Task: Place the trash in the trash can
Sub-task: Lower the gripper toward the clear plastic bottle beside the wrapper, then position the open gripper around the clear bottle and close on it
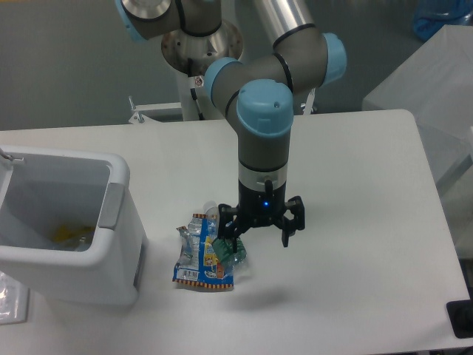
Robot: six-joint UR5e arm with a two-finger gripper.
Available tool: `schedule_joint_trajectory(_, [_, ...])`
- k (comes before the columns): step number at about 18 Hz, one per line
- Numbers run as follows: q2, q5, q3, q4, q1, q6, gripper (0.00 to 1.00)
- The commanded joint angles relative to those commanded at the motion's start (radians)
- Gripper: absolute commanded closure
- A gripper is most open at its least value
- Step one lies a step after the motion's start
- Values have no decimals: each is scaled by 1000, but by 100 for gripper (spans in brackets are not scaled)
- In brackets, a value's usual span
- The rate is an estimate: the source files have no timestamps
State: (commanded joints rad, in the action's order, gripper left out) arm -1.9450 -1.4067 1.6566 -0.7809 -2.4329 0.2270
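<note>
The trash lies on the white table to the right of the bin: a crushed clear bottle (pixel 228 248) with a green label resting on a flat blue wrapper (pixel 201 262) with yellow print. My gripper (pixel 255 239) hangs well above the table, open, its left finger overlapping the bottle's right side in the picture and its right finger over bare table. Nothing is between the fingers. The trash can (pixel 111 222), white with a grey side panel, stands at the left edge, its mouth open upward with something yellow inside.
The table's front edge runs well below the trash. A black object (pixel 460 318) sits at the lower right corner. A grey covered block (pixel 429 81) stands beyond the table's right end.
</note>
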Motion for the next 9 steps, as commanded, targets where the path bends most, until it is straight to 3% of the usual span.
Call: schedule_joint_trajectory(9, [-61, -3, 28, 5, 20, 5, 0])
